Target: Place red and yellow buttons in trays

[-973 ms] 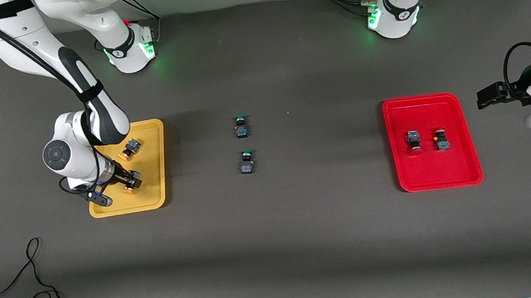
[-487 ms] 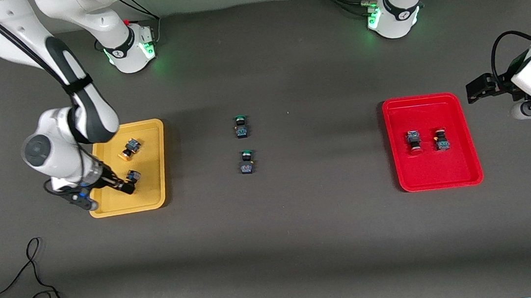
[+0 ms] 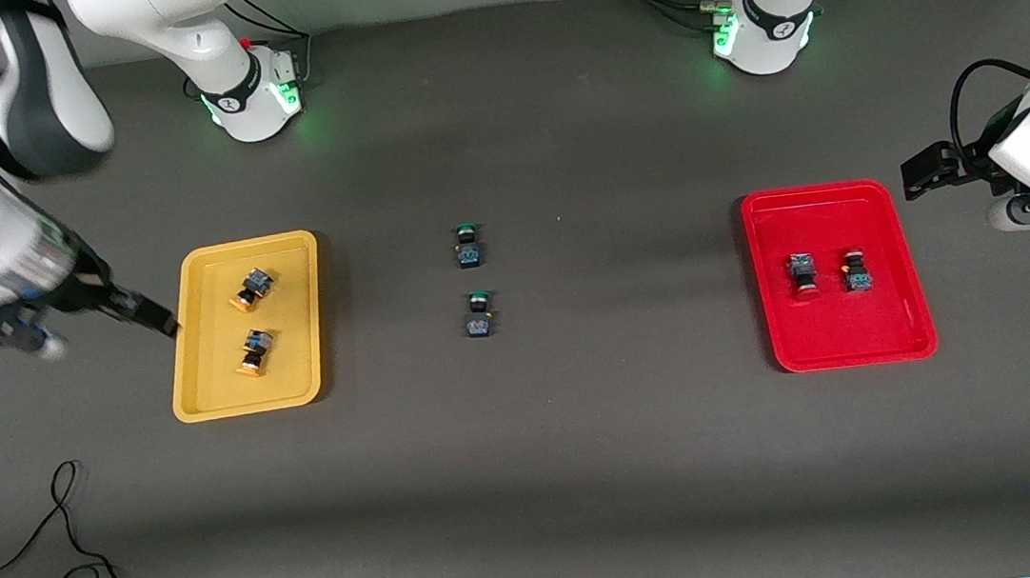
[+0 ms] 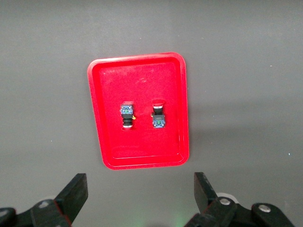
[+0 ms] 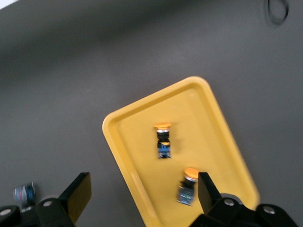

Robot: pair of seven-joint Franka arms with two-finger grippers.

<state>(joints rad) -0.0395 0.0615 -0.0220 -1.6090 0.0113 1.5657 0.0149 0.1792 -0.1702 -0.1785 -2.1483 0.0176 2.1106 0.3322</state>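
Observation:
The yellow tray [image 3: 294,370] holds two yellow-capped buttons [image 3: 252,288] [image 3: 254,351], both lying free. My right gripper [image 3: 157,322] is open and empty, raised over that tray's edge toward the right arm's end. Its wrist view shows the tray [image 5: 208,123], both buttons [image 5: 163,140] [image 5: 187,186] and the gripper [image 5: 142,191]. The red tray [image 3: 845,331] holds two red-capped buttons [image 3: 802,274] [image 3: 856,270]. My left gripper [image 3: 926,172] is open and empty, raised high near the red tray [image 4: 142,85], which shows whole ahead of that gripper [image 4: 140,189].
Two green-capped switches [image 3: 467,244] [image 3: 478,314] lie mid-table between the trays. A loose black cable [image 3: 75,565] lies near the table's front edge at the right arm's end. The two arm bases stand along the table's edge farthest from the front camera.
My right gripper let go of the yellow button nearer the front camera, left it in the yellow tray, then rose and drew back toward the right arm's end. The left arm shifted slightly.

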